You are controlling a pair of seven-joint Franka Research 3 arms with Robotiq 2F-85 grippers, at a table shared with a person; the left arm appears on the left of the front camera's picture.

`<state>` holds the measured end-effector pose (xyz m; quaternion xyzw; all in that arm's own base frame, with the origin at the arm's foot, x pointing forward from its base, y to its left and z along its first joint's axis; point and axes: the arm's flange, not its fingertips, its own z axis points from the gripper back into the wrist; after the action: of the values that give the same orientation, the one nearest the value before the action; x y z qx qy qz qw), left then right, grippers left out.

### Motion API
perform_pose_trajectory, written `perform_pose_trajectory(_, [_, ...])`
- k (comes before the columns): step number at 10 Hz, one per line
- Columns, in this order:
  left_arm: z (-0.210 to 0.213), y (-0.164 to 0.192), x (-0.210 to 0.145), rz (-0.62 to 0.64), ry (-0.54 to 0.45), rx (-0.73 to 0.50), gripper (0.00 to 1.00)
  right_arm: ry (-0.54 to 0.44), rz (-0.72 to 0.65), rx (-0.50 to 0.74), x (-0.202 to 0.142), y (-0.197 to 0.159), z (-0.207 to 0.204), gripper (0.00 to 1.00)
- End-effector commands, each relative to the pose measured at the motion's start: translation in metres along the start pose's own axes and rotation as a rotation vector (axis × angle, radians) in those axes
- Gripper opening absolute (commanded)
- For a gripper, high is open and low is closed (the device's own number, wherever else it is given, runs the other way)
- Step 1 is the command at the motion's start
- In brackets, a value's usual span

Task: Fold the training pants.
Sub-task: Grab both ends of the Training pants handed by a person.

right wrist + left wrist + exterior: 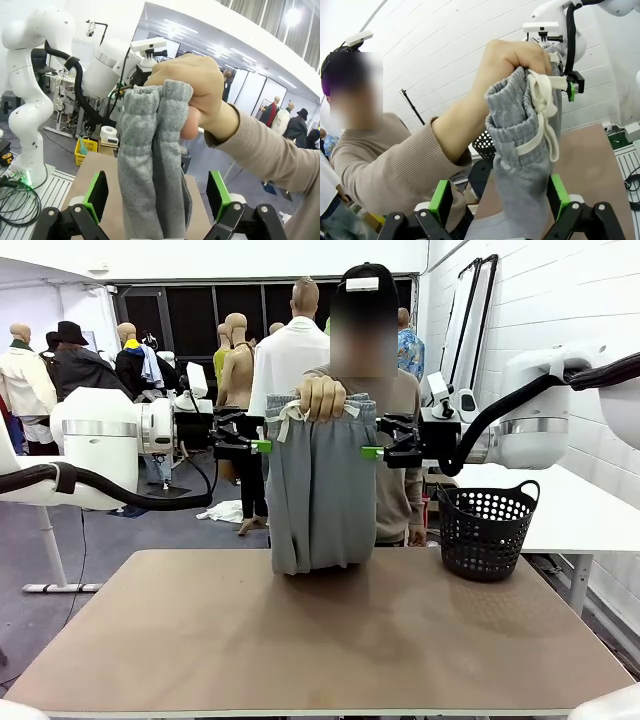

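A person's hand [322, 397] holds the light grey training pants [320, 495] up by the bunched waistband, the white drawstring [542, 112] dangling, the lower end resting on the table [320, 640]. My left gripper [258, 446] stands open at the pants' left edge and my right gripper [375, 452] open at their right edge. In the left wrist view the grey cloth [525, 170] hangs between the green pads [440, 195], with gaps at the sides. In the right wrist view the folded pants [152, 175] hang between the spread pads [219, 187], untouched.
A black perforated basket [487, 530] stands at the table's far right corner. A white table [560, 505] lies behind it. The person stands at the far edge, forearm in a tan sleeve [405, 165] reaching over the table.
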<state>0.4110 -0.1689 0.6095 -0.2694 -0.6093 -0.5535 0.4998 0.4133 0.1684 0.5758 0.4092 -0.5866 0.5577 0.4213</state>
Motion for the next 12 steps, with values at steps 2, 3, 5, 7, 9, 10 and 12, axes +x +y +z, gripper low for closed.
perform_pose_trajectory(2, [-0.014,0.009,-0.006,0.014,-0.015,0.010,1.00,-0.023,0.011,-0.014,-0.003,-0.004,-0.008,1.00])
perform_pose_trajectory(3, [-0.018,0.012,-0.008,0.021,-0.034,-0.014,1.00,-0.022,0.017,-0.025,-0.004,-0.007,-0.010,1.00])
perform_pose_trajectory(5, [-0.027,0.010,-0.008,0.040,-0.065,-0.062,1.00,-0.013,0.017,-0.062,-0.008,-0.013,-0.015,1.00])
perform_pose_trajectory(7, [-0.032,0.009,-0.007,0.060,-0.091,-0.098,1.00,-0.001,0.017,-0.088,-0.012,-0.018,-0.022,1.00])
perform_pose_trajectory(9, [-0.034,0.007,-0.006,0.068,-0.111,-0.126,1.00,0.009,0.006,-0.090,-0.014,-0.021,-0.027,1.00])
perform_pose_trajectory(10, [-0.036,0.006,-0.006,0.070,-0.136,-0.147,1.00,0.016,-0.001,-0.085,-0.015,-0.023,-0.027,1.00])
perform_pose_trajectory(12, [-0.046,-0.002,-0.003,0.088,-0.163,-0.204,0.80,0.023,-0.022,-0.065,-0.015,-0.026,-0.026,1.00])
